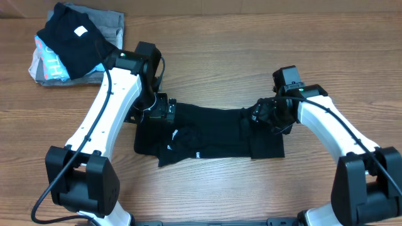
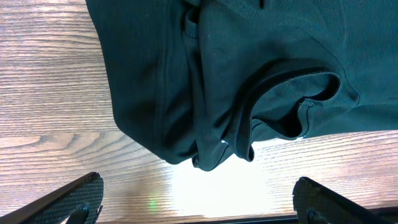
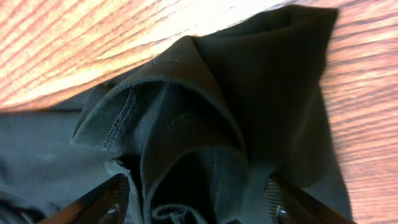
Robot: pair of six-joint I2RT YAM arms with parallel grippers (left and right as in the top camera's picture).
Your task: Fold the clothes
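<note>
Lying on the surface (image 1: 251,50), the shirt (image 1: 213,129) is bunching inside the closing right pincer (image 3: 196,199). The left pincer (image 2: 199,193) is hovering released, beside the shirt's edge.

a folded black garment (image 1: 63,44) lies atop grey and light-blue garments (image 1: 111,22) on the wooden table (image 1: 251,37).

Black collared shirt (image 1: 210,133), rumpled and partly folded, flat across the table's middle.
</note>
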